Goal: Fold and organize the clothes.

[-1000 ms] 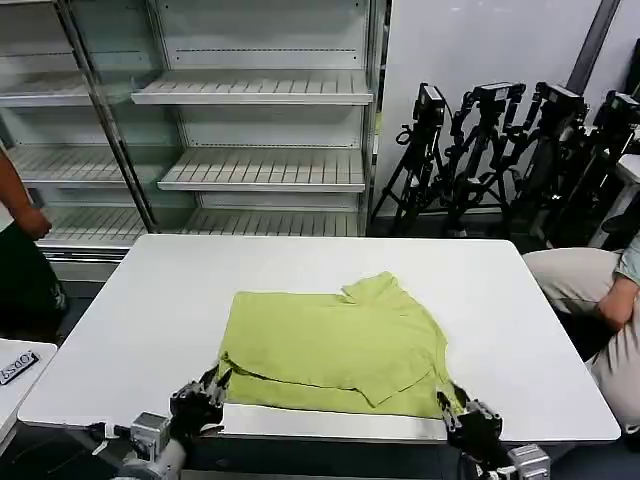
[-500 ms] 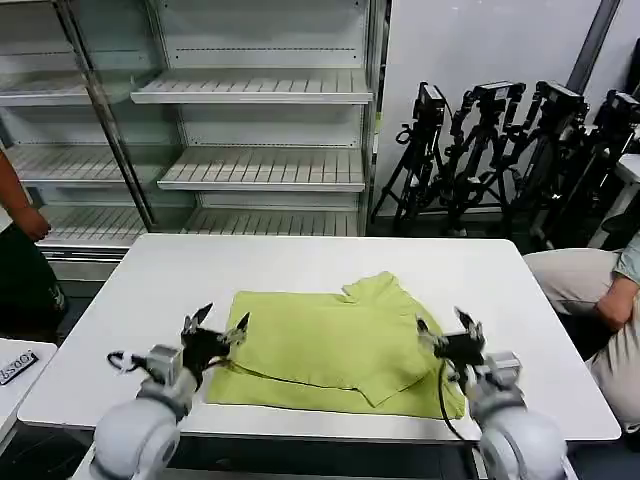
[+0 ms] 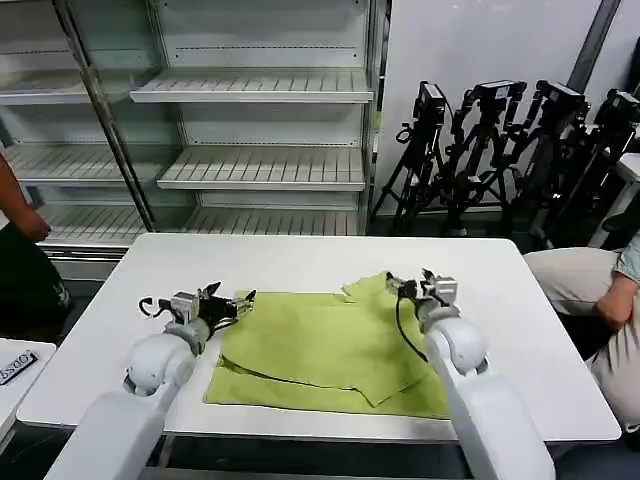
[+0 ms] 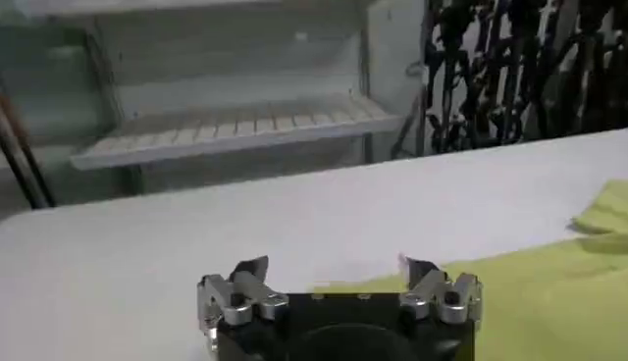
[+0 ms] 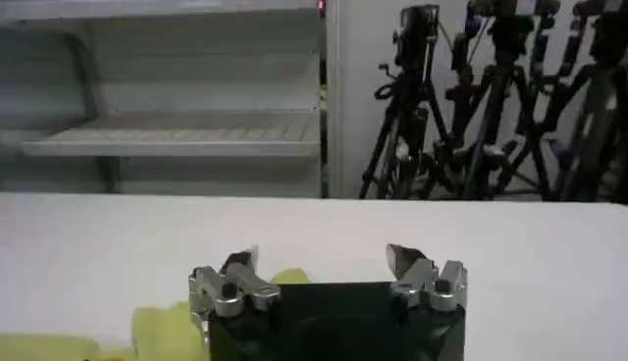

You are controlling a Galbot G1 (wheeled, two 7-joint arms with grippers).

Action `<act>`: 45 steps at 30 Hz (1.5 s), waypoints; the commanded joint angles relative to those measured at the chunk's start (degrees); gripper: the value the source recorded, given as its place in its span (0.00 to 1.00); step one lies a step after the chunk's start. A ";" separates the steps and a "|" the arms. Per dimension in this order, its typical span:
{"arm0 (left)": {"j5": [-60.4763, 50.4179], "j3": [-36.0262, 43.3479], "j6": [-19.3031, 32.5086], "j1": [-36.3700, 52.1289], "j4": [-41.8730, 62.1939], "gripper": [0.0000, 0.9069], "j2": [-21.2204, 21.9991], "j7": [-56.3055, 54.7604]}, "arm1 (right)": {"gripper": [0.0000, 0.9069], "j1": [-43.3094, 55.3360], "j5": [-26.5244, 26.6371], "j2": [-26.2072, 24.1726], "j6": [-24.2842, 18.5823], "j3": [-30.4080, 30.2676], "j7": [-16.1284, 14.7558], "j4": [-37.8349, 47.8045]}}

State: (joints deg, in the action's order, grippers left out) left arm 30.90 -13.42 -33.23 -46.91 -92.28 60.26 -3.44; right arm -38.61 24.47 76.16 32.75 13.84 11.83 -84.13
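The lime yellow-green shirt (image 3: 330, 350) lies partly folded on the white table (image 3: 300, 260), its collar end toward the far right. My left gripper (image 3: 232, 305) hovers open at the shirt's far left corner, nothing between its fingers. My right gripper (image 3: 415, 285) is open over the collar end at the far right. In the left wrist view the left gripper (image 4: 336, 270) is open, with shirt fabric (image 4: 549, 294) beside and under it. In the right wrist view the right gripper (image 5: 321, 258) is open, and a bit of shirt (image 5: 167, 329) shows beneath one finger.
Empty wire shelves (image 3: 260, 170) stand behind the table and camera tripods (image 3: 500, 150) at the back right. A seated person's beige trousers (image 3: 580, 290) are off the table's right edge. Another person (image 3: 20, 250) stands at the left. Bare tabletop surrounds the shirt.
Both grippers have left the shirt's near corners at the table's front edge and moved forward over it to its far corners. The shirt lies much as before.
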 commanded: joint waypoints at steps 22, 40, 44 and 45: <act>3.66 3.43 -0.14 6.67 11.25 0.04 0.39 3.81 | 0.00 5.54 3.15 2.43 0.46 -3.26 0.76 10.20; 4.06 -0.60 0.15 0.15 -0.86 0.03 -0.75 2.40 | 0.00 -1.74 4.21 -2.11 0.33 -1.47 -0.39 -6.71; 5.41 -1.89 0.16 -5.35 -9.43 0.03 -2.44 0.09 | 0.00 -7.22 5.11 -5.51 0.37 -0.16 0.21 -15.59; 5.39 -2.24 0.17 -7.28 -11.52 0.03 -2.64 -0.19 | 0.00 -9.19 5.38 -5.96 0.38 0.37 0.35 -17.57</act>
State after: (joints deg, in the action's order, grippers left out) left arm 35.03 -13.50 -33.17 -46.52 -91.42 59.07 -1.16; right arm -40.99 28.76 73.52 32.87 13.40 11.94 -88.84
